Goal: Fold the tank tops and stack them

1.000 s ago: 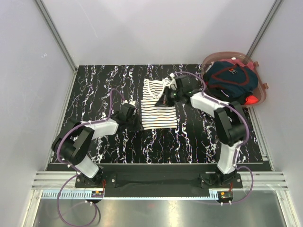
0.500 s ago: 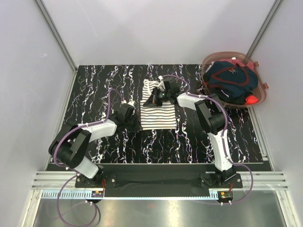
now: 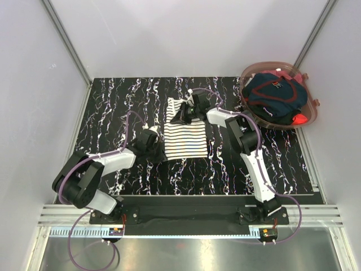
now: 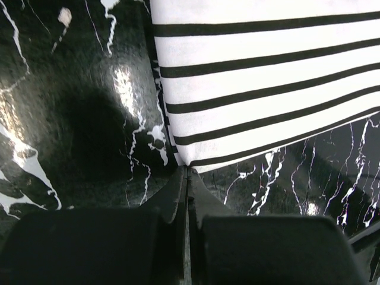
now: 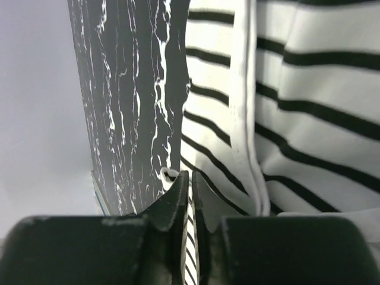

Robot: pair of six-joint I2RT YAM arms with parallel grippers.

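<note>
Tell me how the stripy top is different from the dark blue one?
The white, navy-striped cloth tank top lies spread on the black marbled table; the dark navy cloth tank top sits bunched in the pink plastic basket. The left gripper and right gripper pinch the striped top; nothing touches the navy one. Both are soft cloth.

Black marbled table (image 3: 113, 101): open surface at the far-left corner and along the near-right edge. Obstacles: pink basket (image 3: 309, 113) at the far-right corner; striped tank top (image 3: 185, 141) mid-table, with left arm (image 3: 107, 161) and right arm (image 3: 248, 152) converging on it. Walls (image 3: 34, 84) close three sides.
</note>
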